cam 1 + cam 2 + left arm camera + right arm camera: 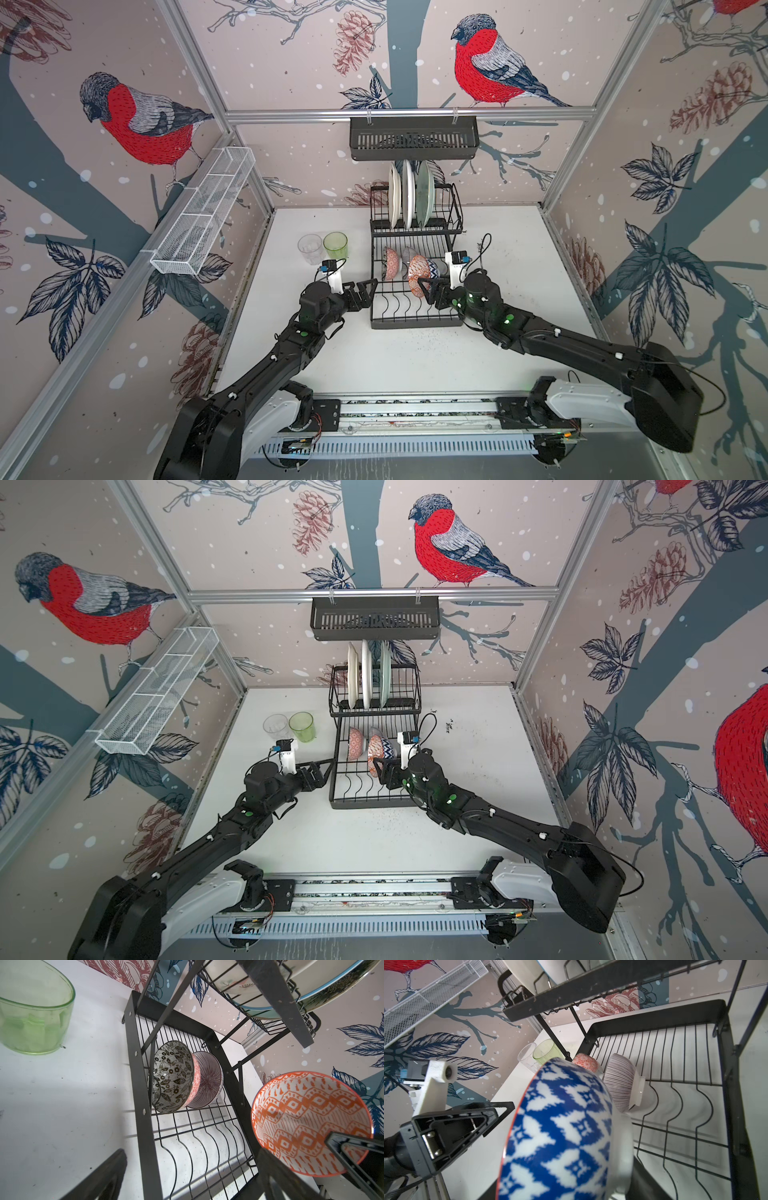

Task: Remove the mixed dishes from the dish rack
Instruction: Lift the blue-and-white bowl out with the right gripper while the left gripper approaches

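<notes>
Desk [407,365]: white, flat, dark specks [415,334] scattered toward me. Black dish rack [415,323] stands on it, centre-back. Left of the rack I note a clear glass [310,248] and a green glass [336,245], upright, side by side.

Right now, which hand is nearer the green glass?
Left. The left hand sits just in front of the green glass, beside the rack; the right hand is across the rack, holding a bowl.

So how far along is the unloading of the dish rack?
Done: the clear glass and green glass stand on the table beside the dish rack. In hand: the right gripper grips the orange and blue bowl at the lower level. Remaining: two bowls there, three plates above.
</notes>
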Tool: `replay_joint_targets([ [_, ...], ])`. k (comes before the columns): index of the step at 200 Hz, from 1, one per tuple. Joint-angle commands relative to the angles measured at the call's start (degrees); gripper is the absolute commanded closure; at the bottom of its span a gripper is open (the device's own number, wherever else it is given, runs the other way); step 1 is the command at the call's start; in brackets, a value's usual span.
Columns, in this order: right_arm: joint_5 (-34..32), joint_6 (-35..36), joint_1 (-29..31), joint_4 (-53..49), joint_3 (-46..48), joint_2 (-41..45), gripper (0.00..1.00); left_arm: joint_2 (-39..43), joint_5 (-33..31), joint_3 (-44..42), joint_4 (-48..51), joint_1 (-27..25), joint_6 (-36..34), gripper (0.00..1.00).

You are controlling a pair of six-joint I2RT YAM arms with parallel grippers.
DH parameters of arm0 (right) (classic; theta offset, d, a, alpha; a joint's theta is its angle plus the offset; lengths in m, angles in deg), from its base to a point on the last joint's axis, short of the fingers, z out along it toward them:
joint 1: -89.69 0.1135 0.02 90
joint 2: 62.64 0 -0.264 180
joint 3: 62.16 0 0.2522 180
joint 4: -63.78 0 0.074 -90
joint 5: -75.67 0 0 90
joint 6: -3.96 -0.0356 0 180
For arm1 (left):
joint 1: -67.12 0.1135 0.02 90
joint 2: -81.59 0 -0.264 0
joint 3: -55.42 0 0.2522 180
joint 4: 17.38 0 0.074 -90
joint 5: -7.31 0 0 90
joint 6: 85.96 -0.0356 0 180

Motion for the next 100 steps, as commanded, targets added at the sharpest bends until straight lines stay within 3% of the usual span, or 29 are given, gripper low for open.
replay_joint_targets([
  [1,0.7,-0.5,0.4,5.0,-1.0,-0.1,0.47,-1.1,2.7,0.3,-4.6,-0.4,0.5,0.02],
  [100,2.5,0.6,3.1,6.6,-6.1,-7.4,0.47,-4.6,8.3,0.4,-9.5,-1.1,2.4,0.02],
])
